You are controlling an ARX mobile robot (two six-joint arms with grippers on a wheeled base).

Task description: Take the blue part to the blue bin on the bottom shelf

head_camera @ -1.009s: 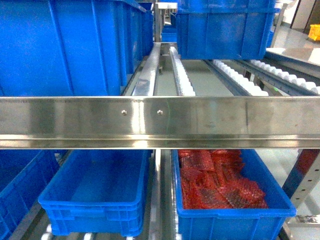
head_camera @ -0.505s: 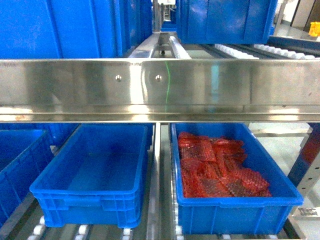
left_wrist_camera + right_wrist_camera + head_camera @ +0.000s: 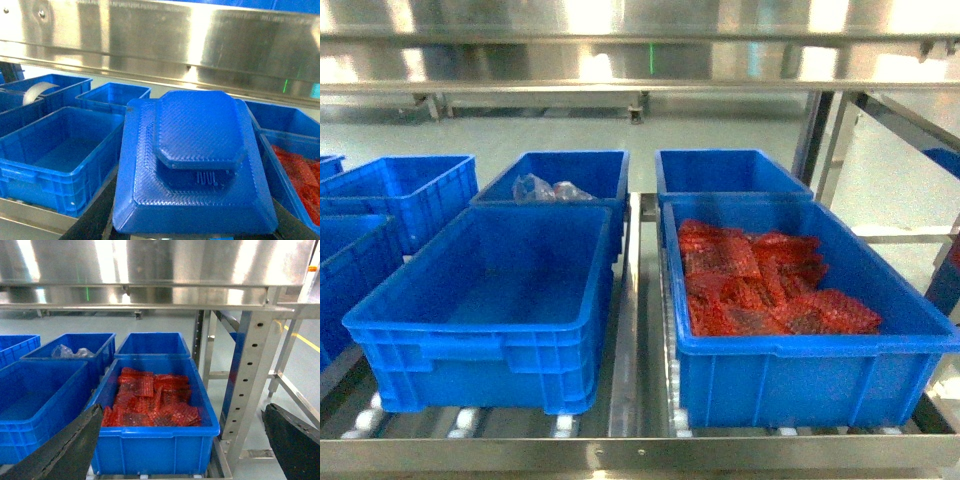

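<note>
**Inspector A:** Start at the left. What stands on the bottom shelf point(image 3: 630, 440)?

**Inspector B:** At the far left edge, parts of further blue crates point(image 3: 400, 190). Next, on the rollers, the blue bin point(image 3: 490, 300) at the front left, with nothing visible inside. Just behind it sits a rear bin point(image 3: 570, 175) holding clear plastic bags point(image 3: 545, 188).

**Inspector A:** And right of the centre rail?

**Inspector B:** A front crate point(image 3: 800, 350) filled with red mesh-wrapped parts point(image 3: 760, 285), and another blue crate point(image 3: 725, 172) directly behind it. A steel upper rail point(image 3: 640, 55) crosses the top of the head view.

**Inspector A:** Location of the blue part?

**Inspector B:** The blue part point(image 3: 192, 165), a stepped, textured piece, fills the left wrist view, held up in front of the rack, outside any bin. The left gripper point(image 3: 190, 232) is closed on it; only dark finger edges show at its lower corners.

**Inspector A:** The other claw?

**Inspector B:** The right gripper point(image 3: 185, 440) is spread wide and holds nothing. One dark finger shows at each lower corner of its view, facing the crate of red parts.
</note>
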